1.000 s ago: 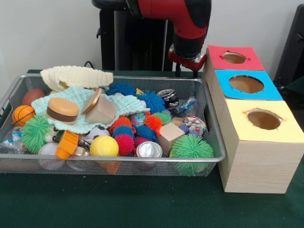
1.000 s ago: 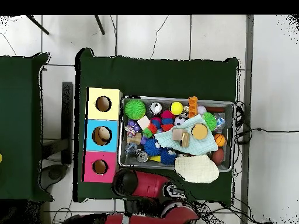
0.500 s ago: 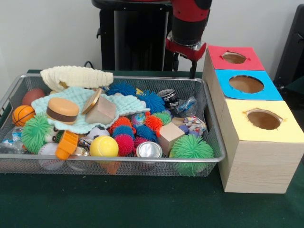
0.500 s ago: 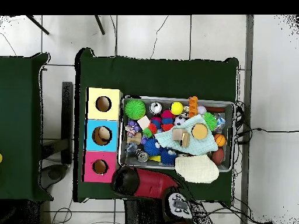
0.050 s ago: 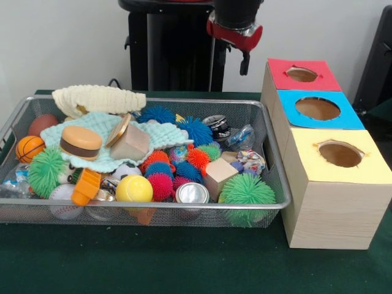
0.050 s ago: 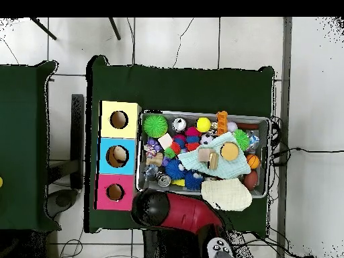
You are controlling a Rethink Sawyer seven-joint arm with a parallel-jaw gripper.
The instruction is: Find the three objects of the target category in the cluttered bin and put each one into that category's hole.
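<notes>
So we've got our red-and-black gripper (image 5: 236,38) hanging high behind the silver wire-mesh bin (image 5: 278,190), carrying nothing; its claw stands wide open. All the clutter sits in that bin, just beside the wooden box with red, blue and yellow holes (image 5: 334,202).

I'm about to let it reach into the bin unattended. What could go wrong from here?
The mint cloth drapes over part of the pile, so targets may stay hidden or the cloth may snag. The spiky balls lie packed against each other, so a grasp could catch two. The wire bin stands close beside the yellow box, so a low move could clip its rim.
</notes>
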